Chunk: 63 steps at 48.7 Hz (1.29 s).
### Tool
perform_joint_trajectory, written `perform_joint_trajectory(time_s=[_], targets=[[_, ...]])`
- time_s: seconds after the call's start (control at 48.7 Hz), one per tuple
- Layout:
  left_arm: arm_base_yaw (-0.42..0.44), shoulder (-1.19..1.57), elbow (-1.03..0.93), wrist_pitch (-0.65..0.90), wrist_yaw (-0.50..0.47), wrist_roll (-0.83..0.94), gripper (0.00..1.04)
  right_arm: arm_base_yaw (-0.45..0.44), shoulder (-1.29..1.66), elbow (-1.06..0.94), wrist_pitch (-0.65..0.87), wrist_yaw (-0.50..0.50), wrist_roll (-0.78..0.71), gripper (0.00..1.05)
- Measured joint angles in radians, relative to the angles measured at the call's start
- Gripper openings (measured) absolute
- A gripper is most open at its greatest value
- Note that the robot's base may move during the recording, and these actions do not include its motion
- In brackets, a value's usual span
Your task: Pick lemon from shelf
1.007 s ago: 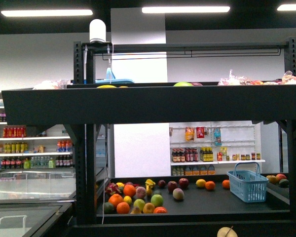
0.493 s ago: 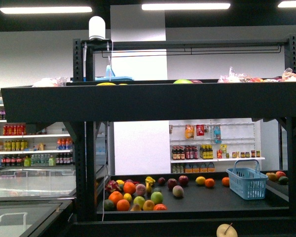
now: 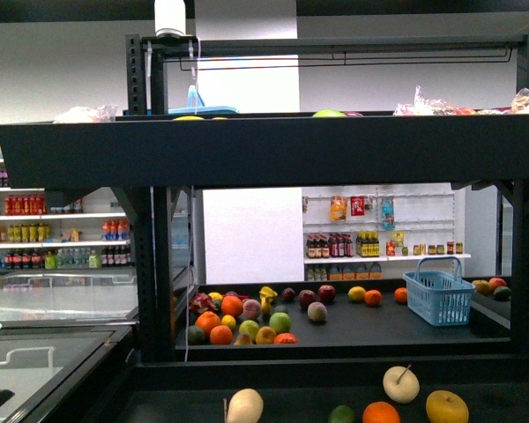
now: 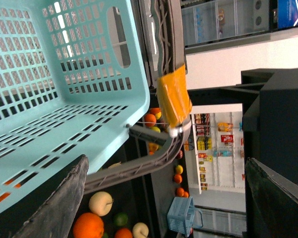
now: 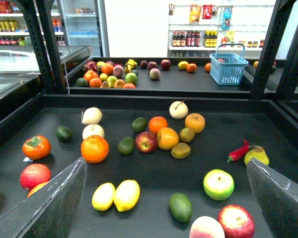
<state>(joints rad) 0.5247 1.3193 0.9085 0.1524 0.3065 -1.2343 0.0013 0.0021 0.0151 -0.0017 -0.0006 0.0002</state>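
Right gripper (image 5: 165, 163): jaws spread wide, nothing held, hovering over the lower deck of the shelf (image 5: 39, 124). Lemon (image 5: 127, 195) lies on that deck, closer to the wrist camera than the orange (image 5: 95, 148), and touches a twin (image 5: 104, 196) of the same yellow along one flank. An avocado (image 5: 180, 207) sits near its other flank, apart from it. Judged step: approach, jaws not yet centred on the fruit. Plan: bring the gap over the lemon and come straight down. No finger fits along the seam with the twin, so I would turn the wrist and close end to end, or nudge the pair apart first. The skin looks smooth and will probably slip, so grip low, around the widest part. Left gripper (image 4: 166, 163): fingers wide apart, with a teal basket (image 4: 49, 74) close by. Its handle (image 4: 139, 166) crosses between the fingers, and I cannot tell whether it rests on them. The front view cuts the lower deck off at the frame edge and shows no lemon there. A yellow sliver (image 3: 189, 116) above the top deck's edge is too hidden to identify.
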Motion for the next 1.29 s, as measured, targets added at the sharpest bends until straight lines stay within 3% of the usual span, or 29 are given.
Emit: perform_joint_trajectory(time_s=[0.39, 0.698, 0.74, 0.945, 1.089, 1.294], targets=[[-0.061, 0.389, 0.369, 0.005, -0.080, -0.104, 0.97, 0.000, 0.000, 0.000, 0.000, 0.000, 0.000, 0.97], [-0.061, 0.500, 0.485, -0.043, -0.116, -0.113, 0.97, 0.000, 0.000, 0.000, 0.000, 0.000, 0.000, 0.97], [-0.061, 0.505, 0.492, -0.056, -0.123, -0.111, 0.91, 0.000, 0.000, 0.000, 0.000, 0.000, 0.000, 0.97], [-0.062, 0.534, 0.513, -0.079, -0.145, -0.097, 0.43, 0.000, 0.000, 0.000, 0.000, 0.000, 0.000, 0.97], [-0.064, 0.534, 0.528, -0.085, -0.150, -0.096, 0.21, 0.000, 0.000, 0.000, 0.000, 0.000, 0.000, 0.97], [-0.064, 0.526, 0.533, -0.113, -0.149, -0.085, 0.18, 0.000, 0.000, 0.000, 0.000, 0.000, 0.000, 0.97]])
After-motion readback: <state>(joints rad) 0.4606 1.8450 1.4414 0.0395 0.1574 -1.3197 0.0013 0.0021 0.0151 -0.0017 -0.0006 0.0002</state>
